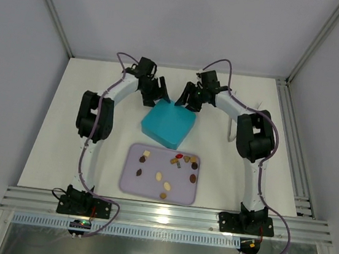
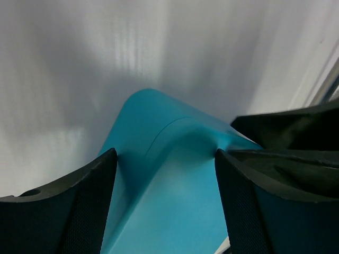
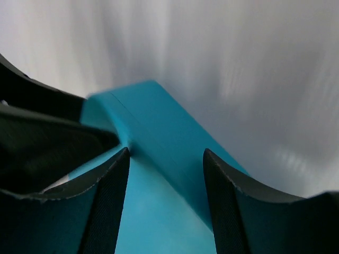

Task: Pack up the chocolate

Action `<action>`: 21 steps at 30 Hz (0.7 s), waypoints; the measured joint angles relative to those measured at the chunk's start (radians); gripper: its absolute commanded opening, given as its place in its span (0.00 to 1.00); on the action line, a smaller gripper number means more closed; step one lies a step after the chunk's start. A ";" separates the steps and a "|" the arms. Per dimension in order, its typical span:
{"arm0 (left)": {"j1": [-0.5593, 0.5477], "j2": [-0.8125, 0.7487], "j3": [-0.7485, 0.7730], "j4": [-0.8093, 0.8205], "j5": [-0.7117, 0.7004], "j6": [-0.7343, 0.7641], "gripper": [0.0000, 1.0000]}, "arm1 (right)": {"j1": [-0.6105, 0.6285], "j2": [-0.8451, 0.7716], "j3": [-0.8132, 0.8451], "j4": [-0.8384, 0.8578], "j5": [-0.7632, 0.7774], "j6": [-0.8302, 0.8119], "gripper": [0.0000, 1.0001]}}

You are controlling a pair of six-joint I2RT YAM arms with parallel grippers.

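Plainly — chocolate [image 1: 159, 176] lies well apart from both arms' fingers [image 2: 79, 211].

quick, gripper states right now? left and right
Left gripper: jaws apart astride the teal box; grip cannot be told.
Right gripper: jaws apart astride the same box; grip cannot be told.

Item 1: table [image 1: 79, 153], white and flat, with pale panels standing on three sides and a metal rail [image 1: 165, 212] along the near edge, where my two arms are bolted

Item 2: teal box [image 1: 168, 124], lid on, turned cornerwise, resting directly on the table toward its far middle

Item 3: lavender tray [image 1: 130, 185], rectangular with rounded corners, flat on the table just nearer me than the box; whether the two touch I cannot tell
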 measured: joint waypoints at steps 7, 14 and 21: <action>-0.054 -0.003 -0.035 0.097 0.008 -0.153 0.63 | 0.007 0.114 0.233 -0.104 0.027 -0.048 0.61; -0.084 -0.003 -0.060 0.126 0.030 -0.187 0.72 | -0.011 0.121 0.253 -0.131 0.074 -0.075 0.70; -0.070 -0.006 -0.081 0.153 0.058 -0.111 0.81 | -0.066 0.024 0.232 -0.148 0.156 -0.110 0.77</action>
